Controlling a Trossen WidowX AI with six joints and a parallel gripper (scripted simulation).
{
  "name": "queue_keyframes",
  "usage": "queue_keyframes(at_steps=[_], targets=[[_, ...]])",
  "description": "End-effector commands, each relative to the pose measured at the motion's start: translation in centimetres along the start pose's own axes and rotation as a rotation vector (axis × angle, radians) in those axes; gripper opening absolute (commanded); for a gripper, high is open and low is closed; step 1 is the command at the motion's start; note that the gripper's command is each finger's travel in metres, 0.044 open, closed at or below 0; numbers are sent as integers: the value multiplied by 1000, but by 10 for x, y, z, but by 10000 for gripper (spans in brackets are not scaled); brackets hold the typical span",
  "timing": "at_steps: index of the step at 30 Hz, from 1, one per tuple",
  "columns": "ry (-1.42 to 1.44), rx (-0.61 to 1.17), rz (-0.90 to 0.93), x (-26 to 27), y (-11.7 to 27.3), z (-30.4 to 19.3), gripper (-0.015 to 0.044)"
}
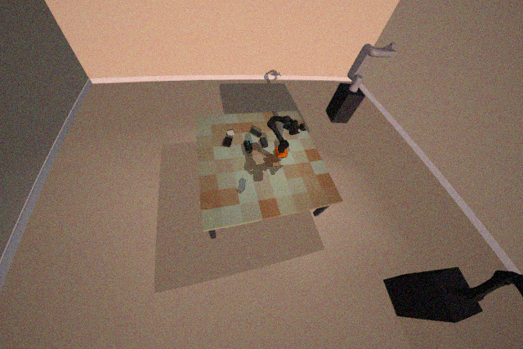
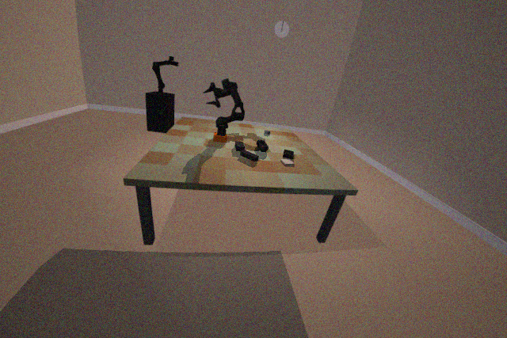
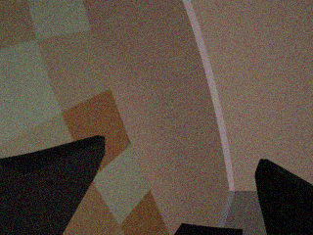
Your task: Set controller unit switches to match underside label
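Observation:
My gripper [image 2: 205,97] [image 3: 183,158] is open and empty, raised above the bench [image 1: 270,208] [image 2: 253,177] on the arm's side away from the parts. Several dark blocks lie on the bench: one long block [image 1: 255,131] [image 2: 249,156], one block close to it [image 1: 263,140] [image 2: 239,146], one upright-looking block [image 1: 248,145] [image 2: 261,145] and one block [image 1: 227,140] [image 2: 287,154] beside a pale piece. Which one is the controller unit I cannot tell. Switches and label are too small or hidden. The wrist view shows none of the blocks.
A pale flat piece [image 1: 230,131] [image 2: 287,161] lies beside one dark block. A small blue-grey block [image 1: 241,185] [image 2: 266,133] lies apart from the others. The arm stands on an orange base [image 1: 281,152] [image 2: 220,137]. Another arm stands on a black pedestal [image 1: 344,104] [image 2: 159,111] off the bench.

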State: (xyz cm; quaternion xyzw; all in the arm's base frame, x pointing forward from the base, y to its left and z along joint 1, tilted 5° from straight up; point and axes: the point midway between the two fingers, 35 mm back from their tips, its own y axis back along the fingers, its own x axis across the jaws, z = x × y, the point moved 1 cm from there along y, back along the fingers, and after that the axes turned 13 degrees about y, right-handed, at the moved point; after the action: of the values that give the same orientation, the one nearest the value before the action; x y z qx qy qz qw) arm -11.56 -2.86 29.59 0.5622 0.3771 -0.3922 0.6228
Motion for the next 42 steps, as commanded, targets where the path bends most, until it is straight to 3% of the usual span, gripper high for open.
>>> queue_keyframes(at_steps=[1, 7, 15, 30, 42], targets=[[0, 0, 0, 0, 0, 0, 374], [-49, 49, 17, -5, -1, -13, 216], [-310, 334, 98, -22, 6, -95, 6], [-688, 799, 205, 4, 92, -220, 0], [-1108, 1101, 243, 78, 218, -267, 0]])
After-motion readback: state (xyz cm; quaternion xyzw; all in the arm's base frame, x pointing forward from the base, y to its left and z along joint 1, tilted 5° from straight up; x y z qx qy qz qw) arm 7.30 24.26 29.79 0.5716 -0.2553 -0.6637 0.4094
